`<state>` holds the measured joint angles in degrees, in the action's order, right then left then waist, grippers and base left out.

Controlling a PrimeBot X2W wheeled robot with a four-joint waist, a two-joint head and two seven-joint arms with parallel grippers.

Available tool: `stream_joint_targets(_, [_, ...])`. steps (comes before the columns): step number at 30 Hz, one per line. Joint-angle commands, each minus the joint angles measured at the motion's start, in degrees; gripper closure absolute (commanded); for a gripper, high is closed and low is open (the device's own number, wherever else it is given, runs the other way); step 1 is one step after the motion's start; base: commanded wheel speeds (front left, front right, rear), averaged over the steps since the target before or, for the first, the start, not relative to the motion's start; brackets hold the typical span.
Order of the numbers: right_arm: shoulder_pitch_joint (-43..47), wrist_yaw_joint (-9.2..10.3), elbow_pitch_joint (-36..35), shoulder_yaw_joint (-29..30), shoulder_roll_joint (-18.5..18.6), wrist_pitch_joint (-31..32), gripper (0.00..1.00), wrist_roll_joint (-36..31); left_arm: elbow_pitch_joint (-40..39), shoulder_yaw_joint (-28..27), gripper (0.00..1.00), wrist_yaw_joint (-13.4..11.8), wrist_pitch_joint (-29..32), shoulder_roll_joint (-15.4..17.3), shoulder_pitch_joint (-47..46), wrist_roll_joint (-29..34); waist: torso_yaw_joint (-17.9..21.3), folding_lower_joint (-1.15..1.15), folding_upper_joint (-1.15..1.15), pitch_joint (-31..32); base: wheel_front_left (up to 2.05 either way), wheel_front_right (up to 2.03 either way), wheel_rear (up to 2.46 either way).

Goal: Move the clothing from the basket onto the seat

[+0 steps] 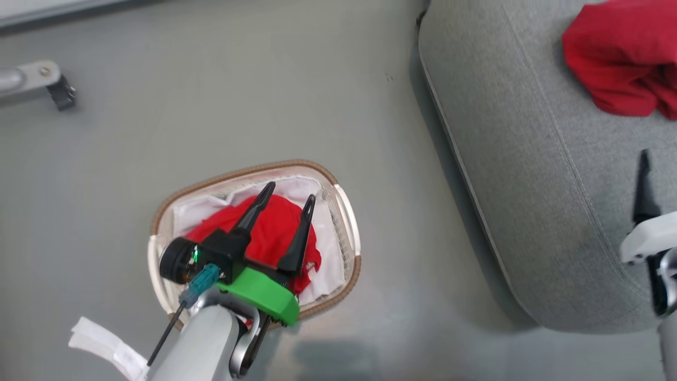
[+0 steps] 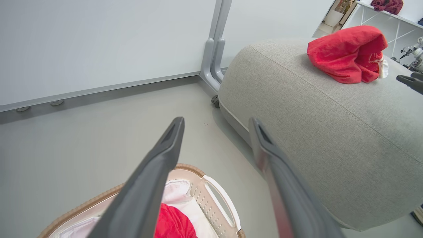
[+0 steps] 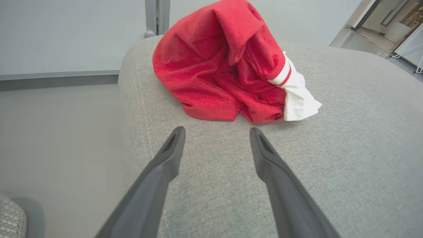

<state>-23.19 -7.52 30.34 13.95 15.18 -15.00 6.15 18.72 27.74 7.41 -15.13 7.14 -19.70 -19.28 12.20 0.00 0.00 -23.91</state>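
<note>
- The left gripper [image 1: 290,193] hangs over the basket [image 1: 238,170]. Its fingers are spread apart with nothing between them, a stance suited to a release of fabric.
- One red garment [image 1: 272,227] lies bunched directly below those fingers, inside the basket and on top of the white liner [image 1: 330,254]. The fabric appears clear of both fingertips (the head view does not settle the gap).
- Bare floor [image 1: 370,106] runs ahead of the left fingers and off to their right, up to the seat [image 1: 529,185]. The seat stands well apart from the basket.
- The second red garment [image 3: 224,72] rests crumpled on the seat, just ahead of the right fingertips. Its white, red-striped cuff lies toward the right-hand finger.
- The right gripper [image 3: 217,130] hovers over the cushion with its fingers parted wide and empty. Neither tip touches the cloth, which suggests this garment is yet to be delivered.
- Judgement: the task is about half complete. The next move calls for the left fingers to pull back, still open, leaving the garment in the basket.
</note>
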Motion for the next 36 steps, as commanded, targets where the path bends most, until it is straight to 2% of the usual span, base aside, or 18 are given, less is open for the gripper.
stream_joint_targets(1, [1.5,0.07,-0.8,-0.6,-0.7,-0.3,0.00,0.5,0.1,-0.7,0.00,0.1,0.0,-0.3,1.7,0.6,-3.4,0.00,0.00,4.9,0.00,0.00,0.00])
stream_joint_targets(7, [4.0,0.06,-1.5,-5.1,-3.7,-0.3,0.00,1.1,0.9,-4.7,0.00,0.1,0.0,-1.6,5.8,1.8,-6.1,0.00,0.00,9.1,0.00,0.00,0.00])
stream_joint_targets(12, [4.3,0.06,-0.8,-9.0,-6.0,-0.3,0.00,1.0,1.3,-10.2,0.00,0.1,0.0,-2.5,8.5,4.6,-8.5,0.00,0.00,11.8,0.00,0.00,0.00])
stream_joint_targets(24, [4.4,0.06,-0.3,-14.5,-10.0,-0.3,0.00,1.5,3.8,-22.2,0.00,-0.9,0.0,-3.9,11.8,8.3,-12.5,0.00,0.00,15.8,0.00,0.00,0.00])
stream_joint_targets(29, [6.5,0.06,-1.2,-14.9,-11.2,-0.3,0.00,1.8,4.6,-25.5,0.00,-1.3,0.0,-4.2,13.2,8.7,-12.9,0.00,0.00,17.3,0.00,0.00,0.00])
stream_joint_targets(36, [10.1,0.06,-2.4,-15.6,-11.9,-0.3,0.00,1.8,4.2,-26.5,0.00,-2.0,0.0,-4.2,16.1,7.1,-12.8,0.00,0.00,19.2,0.00,0.00,0.00])
